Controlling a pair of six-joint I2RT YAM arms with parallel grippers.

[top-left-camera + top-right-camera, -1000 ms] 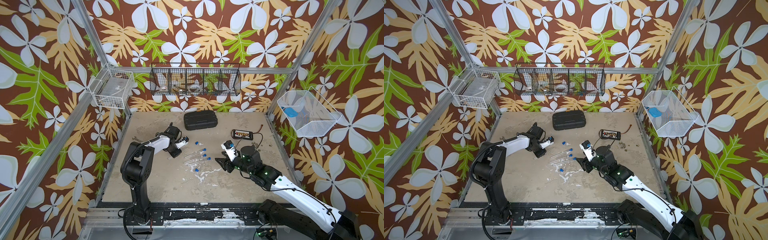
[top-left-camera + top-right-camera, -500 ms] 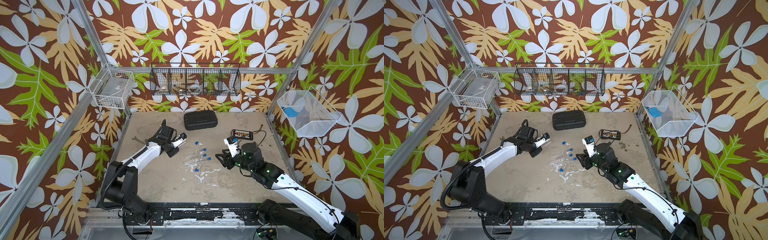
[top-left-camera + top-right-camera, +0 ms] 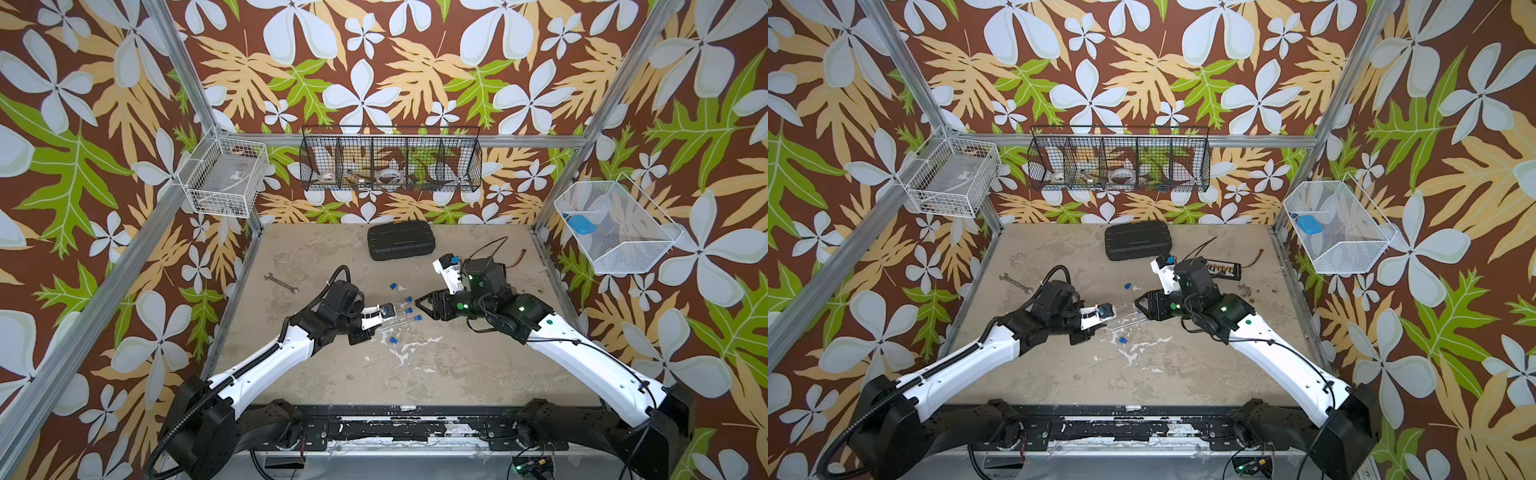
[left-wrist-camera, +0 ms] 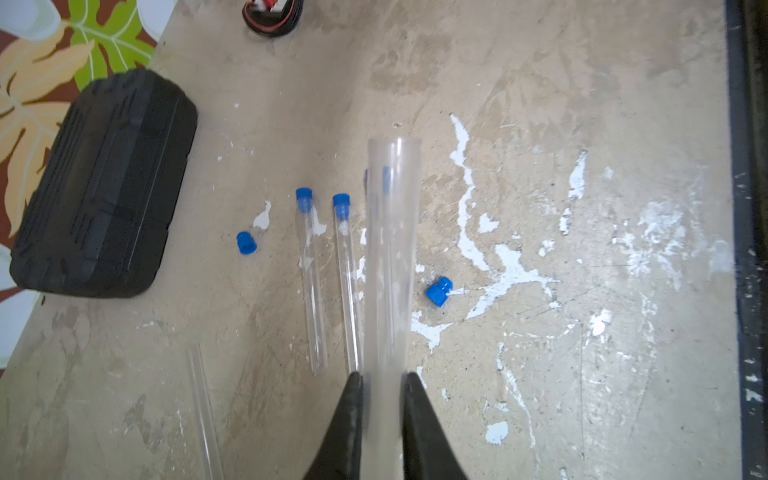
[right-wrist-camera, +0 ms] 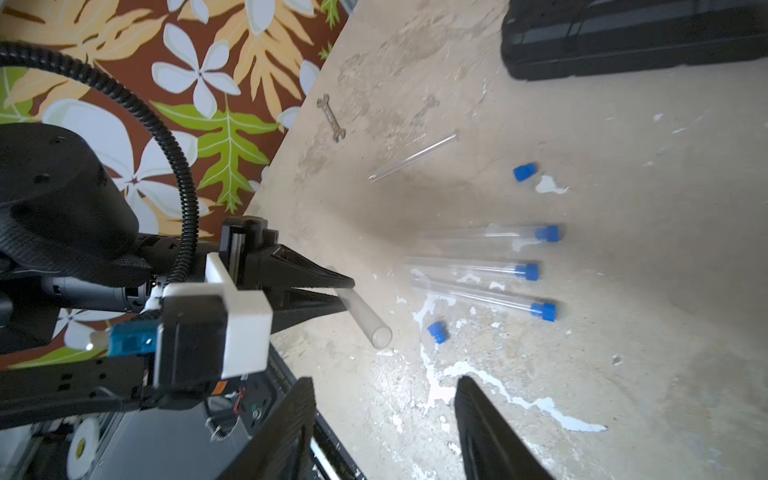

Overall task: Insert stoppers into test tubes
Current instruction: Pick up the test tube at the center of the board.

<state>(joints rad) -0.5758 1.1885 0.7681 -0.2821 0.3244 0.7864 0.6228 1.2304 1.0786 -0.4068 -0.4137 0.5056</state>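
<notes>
Left hand grips an open test tube; right hand is empty, facing it.

The left hand [image 4: 384, 378] is clenched on the closed end of an open test tube [image 4: 392, 249], which is raised off the tabletop [image 4: 582, 104], its mouth pointing towards the right hand [image 5: 384, 380]. That hand's jaws stand apart with nothing between them. Between the two hands, beneath the raised tube, three stoppered test tubes [image 5: 465, 266] lie side by side, blue ends away from the left hand. One loose stopper [image 5: 437, 332] lies in front of the row, nearer the left hand than the right. A second loose stopper [image 5: 524, 171] lies beyond the row, towards the black case [image 4: 104, 183]. A bare test tube [image 5: 411, 158] lies apart, off to the left hand's side, near the wrench [image 5: 331, 117].
</notes>
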